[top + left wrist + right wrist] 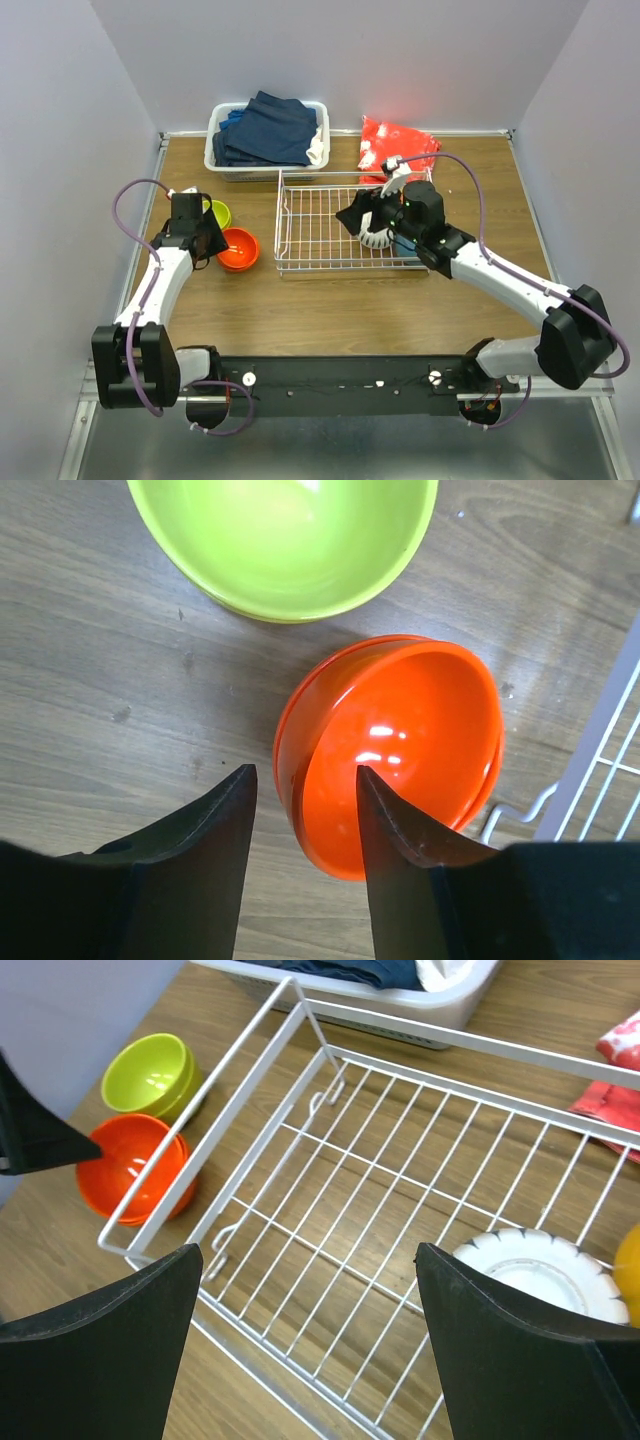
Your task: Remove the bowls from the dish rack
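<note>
Two red-orange bowls (400, 750) are being kept nested on the table (350, 310) just left of the dish rack (282, 225). Beside them the lime green bowls (285, 540) are likewise being stacked one inside the other, presumably so that unloaded bowls are being gathered by colour in little room. The left gripper (305, 772) is being held with its jaws parted astride the near rim of the red-orange pair, one finger outside and one over the inside, nothing being pinched; this is being judged a release. The right gripper (308, 1250) is being held spread wide above the rack floor, empty. The white striped bowl (530, 1275) is being left in the rack, close under the finger on the right of the wrist view. A yellow-orange bowl (630, 1270) is lying just beside it, so a short sideways shift is probably being called for before any grasp.
</note>
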